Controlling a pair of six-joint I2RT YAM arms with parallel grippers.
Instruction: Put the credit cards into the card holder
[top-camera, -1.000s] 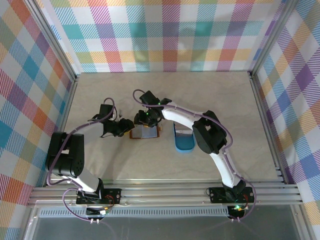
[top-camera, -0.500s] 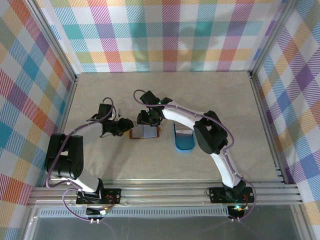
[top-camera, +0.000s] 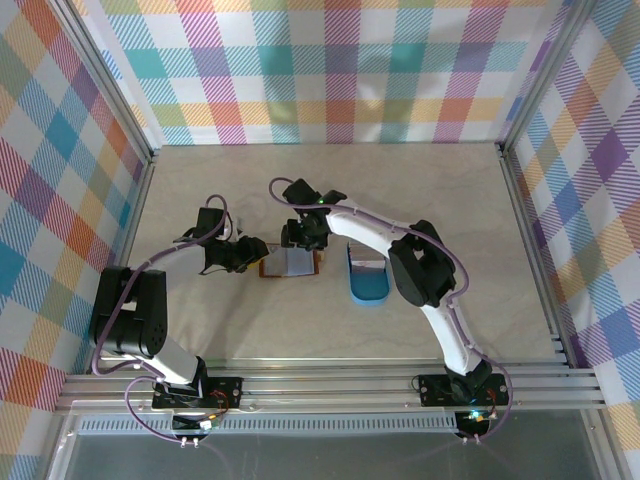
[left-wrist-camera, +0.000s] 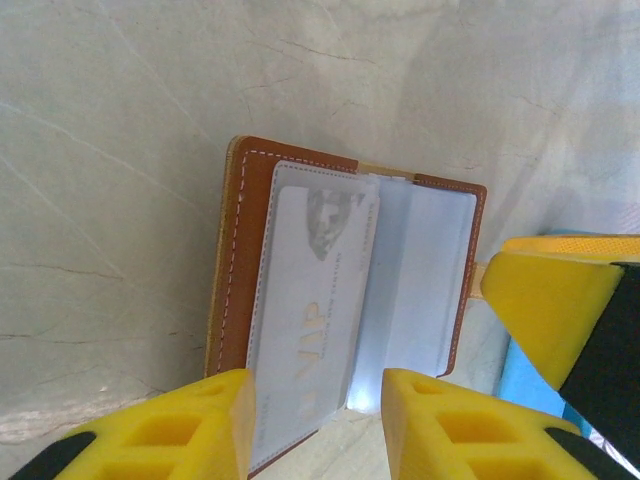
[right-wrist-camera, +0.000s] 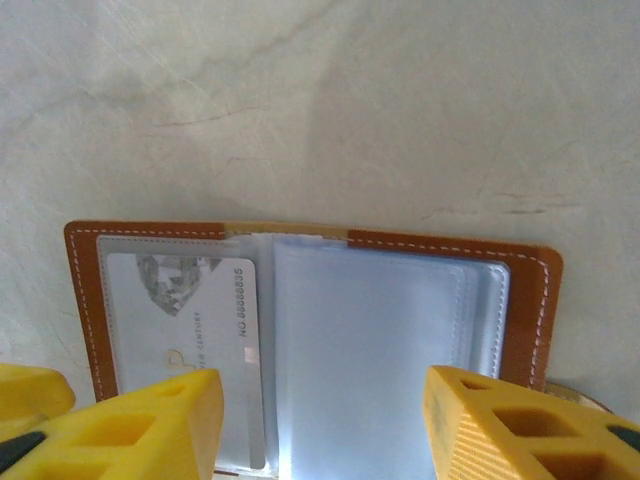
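Seen from above, your right gripper (top-camera: 300, 242) has slid slightly to the right since a second ago. It now hangs over the far edge of the small reddish-brown leather card holder (top-camera: 290, 264). The left gripper (top-camera: 253, 258) has barely shifted and sits at the holder's left edge. The holder has not moved. It lies open and flat on the pale marbled table (top-camera: 250, 180), between the two grippers and just left of the blue oval plastic tray (top-camera: 368, 286). Its long axis runs left to right and its fold runs near to far.

In the left wrist view, your left gripper (left-wrist-camera: 318, 392) has its yellow fingers (left-wrist-camera: 195, 425) well apart. They stand either side of the holder's nearest edge and clamp nothing. The open holder (left-wrist-camera: 240, 260) runs up the frame, leaning a little to the right. A pale grey-white credit card (left-wrist-camera: 310, 300) sits in the left half, its long side parallel to the fold and its print running along that side. The clear plastic sleeve (left-wrist-camera: 425, 270) in the right half looks bare. One yellow finger of the right gripper (left-wrist-camera: 550, 300) shows at the right, with a strip of the tray (left-wrist-camera: 525, 395) below it.

In the right wrist view, your right gripper (right-wrist-camera: 325, 405) is spread wide above the holder (right-wrist-camera: 525, 310) and grips nothing. Here the holder's long axis lies across the frame and the fold is vertical. The card (right-wrist-camera: 185, 340) stands lengthwise in the left pocket.
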